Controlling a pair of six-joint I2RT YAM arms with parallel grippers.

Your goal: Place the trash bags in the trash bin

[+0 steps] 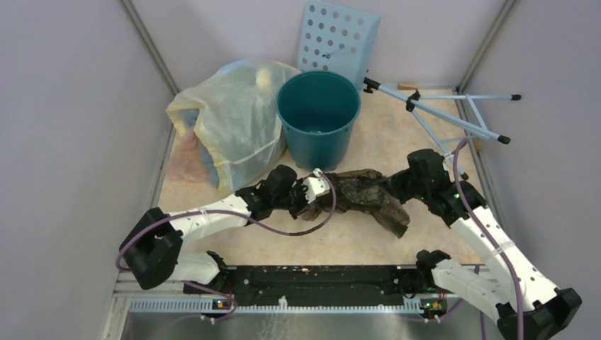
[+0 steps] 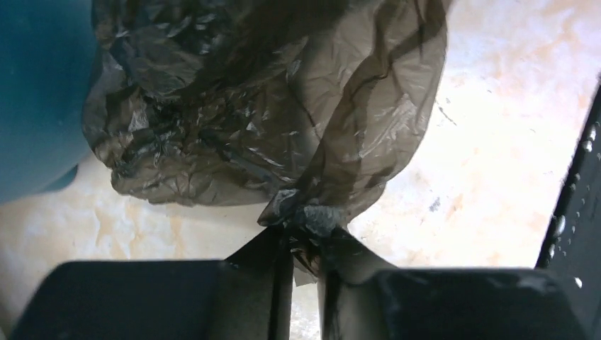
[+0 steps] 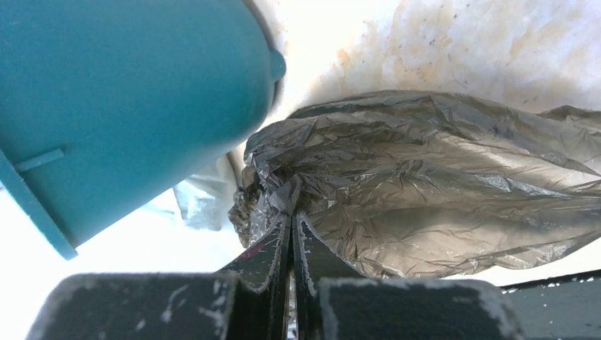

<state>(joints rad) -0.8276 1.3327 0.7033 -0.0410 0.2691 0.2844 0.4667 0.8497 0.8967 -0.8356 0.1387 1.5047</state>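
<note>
The dark crinkly trash bag (image 1: 365, 195) hangs stretched between my two grippers, just in front of the teal trash bin (image 1: 317, 117). My left gripper (image 1: 310, 195) is shut on the bag's left end; in the left wrist view the gripper (image 2: 305, 227) pinches a bunched fold of the bag (image 2: 269, 120). My right gripper (image 1: 395, 185) is shut on the bag's right end; in the right wrist view the gripper (image 3: 290, 216) pinches a fold of the bag (image 3: 425, 191), with the bin (image 3: 120, 99) at upper left.
A large pale yellowish stuffed bag (image 1: 230, 124) leans against the bin's left side. A light blue perforated panel (image 1: 336, 39) stands behind the bin. A folding stand with thin blue legs (image 1: 446, 113) lies at the back right. Grey walls enclose the table.
</note>
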